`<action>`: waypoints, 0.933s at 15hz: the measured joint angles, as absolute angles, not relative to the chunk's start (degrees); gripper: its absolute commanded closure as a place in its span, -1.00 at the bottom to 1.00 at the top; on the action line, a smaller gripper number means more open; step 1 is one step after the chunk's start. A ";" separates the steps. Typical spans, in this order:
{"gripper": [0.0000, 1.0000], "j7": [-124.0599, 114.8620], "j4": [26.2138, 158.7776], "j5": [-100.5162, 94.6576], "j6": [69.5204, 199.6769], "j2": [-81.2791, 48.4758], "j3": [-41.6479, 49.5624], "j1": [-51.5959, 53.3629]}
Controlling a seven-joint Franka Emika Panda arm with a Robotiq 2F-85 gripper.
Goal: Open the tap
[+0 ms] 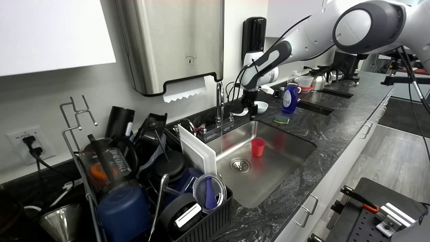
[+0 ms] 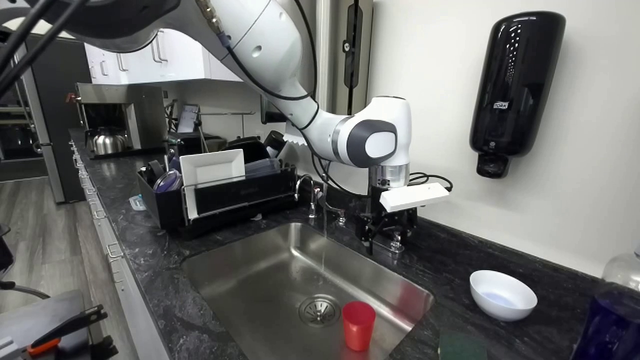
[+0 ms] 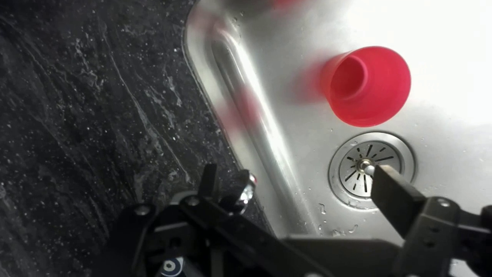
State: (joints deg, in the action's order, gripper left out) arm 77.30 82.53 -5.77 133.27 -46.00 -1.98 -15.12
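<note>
TORK was plainly legible.
It stood on the black dispenser (image 2: 517,85), higher than the gripper (image 3: 295,172); the outlet (image 1: 17,148), well apart from the gripper, seemed to read NLPRTC - 5.

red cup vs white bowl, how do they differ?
Color: the cup is red, the bowl white.
Shape: the cup is narrow and tall, the bowl wide and shallow.
Place: the cup stands in the sink, the bowl on the dark counter.
Shared: both are open-topped and sit mouth up.
</note>
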 measured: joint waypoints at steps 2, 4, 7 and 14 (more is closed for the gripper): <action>-1.00 76.84 83.63 -5.69 133.38 -45.14 -2.14 -15.12; -1.00 76.38 84.42 -5.62 133.52 -44.59 -2.31 -15.11; -1.00 75.87 85.42 -5.35 133.68 -43.88 -2.53 -15.07; -1.00 75.66 86.31 -5.15 134.42 -43.48 -2.66 -15.03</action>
